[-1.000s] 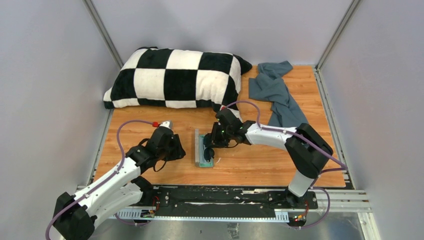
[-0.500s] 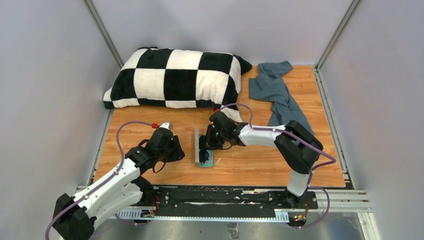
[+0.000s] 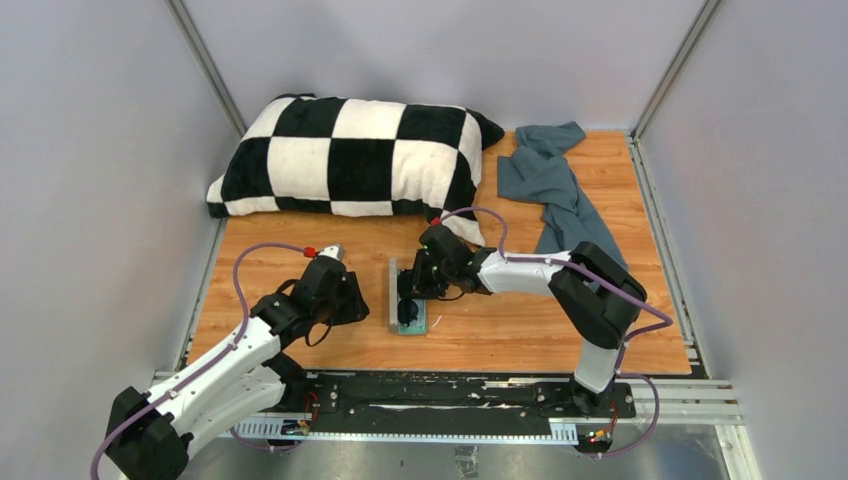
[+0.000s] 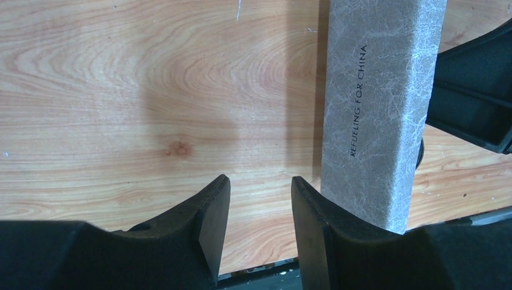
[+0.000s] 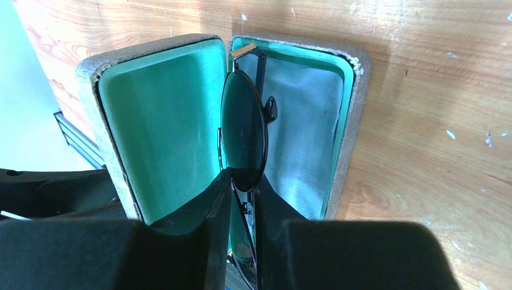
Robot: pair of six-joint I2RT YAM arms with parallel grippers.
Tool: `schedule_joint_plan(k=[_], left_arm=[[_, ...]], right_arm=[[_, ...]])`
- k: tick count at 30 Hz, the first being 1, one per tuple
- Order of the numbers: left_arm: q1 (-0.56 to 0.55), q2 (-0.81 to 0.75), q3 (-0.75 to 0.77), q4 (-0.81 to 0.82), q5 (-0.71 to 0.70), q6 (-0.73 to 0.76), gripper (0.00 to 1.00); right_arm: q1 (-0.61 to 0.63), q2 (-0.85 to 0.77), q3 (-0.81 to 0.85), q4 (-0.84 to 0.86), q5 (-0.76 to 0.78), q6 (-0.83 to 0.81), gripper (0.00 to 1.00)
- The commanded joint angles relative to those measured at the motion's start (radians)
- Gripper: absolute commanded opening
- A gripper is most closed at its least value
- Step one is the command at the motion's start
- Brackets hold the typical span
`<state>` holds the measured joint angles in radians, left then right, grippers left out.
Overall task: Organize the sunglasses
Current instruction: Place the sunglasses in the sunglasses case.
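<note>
A wooden table between grey walls carries an open case near its middle. Left of the case, the left gripper hovers just beside the grey outer shell, jaws a little apart and holding nothing. Inside the case the sunglasses stand on edge by the hinge, their long axis along the case's length, pointing away from the right gripper. Its jaws are pinched tight on the sunglasses' near end. Behind the case lies a checkered pillow; far right of the case, a grey-blue towel.
</note>
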<state>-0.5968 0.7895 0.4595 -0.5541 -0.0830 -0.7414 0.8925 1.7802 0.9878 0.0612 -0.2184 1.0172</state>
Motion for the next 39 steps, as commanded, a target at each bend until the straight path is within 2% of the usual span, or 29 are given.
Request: schedule_joint_plan(k=[1, 25, 28, 31, 33, 39], left_arm=[[0.005, -0.01, -0.016, 0.002, -0.008, -0.007, 0.48], [0.005, 0.03, -0.017, 0.046, 0.021, -0.007, 0.48], [0.005, 0.038, -0.016, 0.056, 0.027, -0.007, 0.48], [0.005, 0.047, -0.015, 0.063, 0.033, -0.007, 0.48], [0.005, 0.051, -0.015, 0.068, 0.037, -0.009, 0.48], [0.005, 0.052, -0.012, 0.072, 0.043, -0.009, 0.48]], right_arm=[[0.014, -0.009, -0.023, -0.009, 0.036, -0.013, 0.19], [0.017, -0.017, -0.064, -0.006, 0.042, -0.035, 0.19], [0.017, -0.019, -0.07, -0.004, 0.04, -0.037, 0.25], [0.017, -0.033, -0.073, -0.01, 0.045, -0.041, 0.39], [0.017, -0.045, -0.072, -0.019, 0.052, -0.045, 0.44], [0.017, -0.086, -0.073, -0.047, 0.061, -0.057, 0.48]])
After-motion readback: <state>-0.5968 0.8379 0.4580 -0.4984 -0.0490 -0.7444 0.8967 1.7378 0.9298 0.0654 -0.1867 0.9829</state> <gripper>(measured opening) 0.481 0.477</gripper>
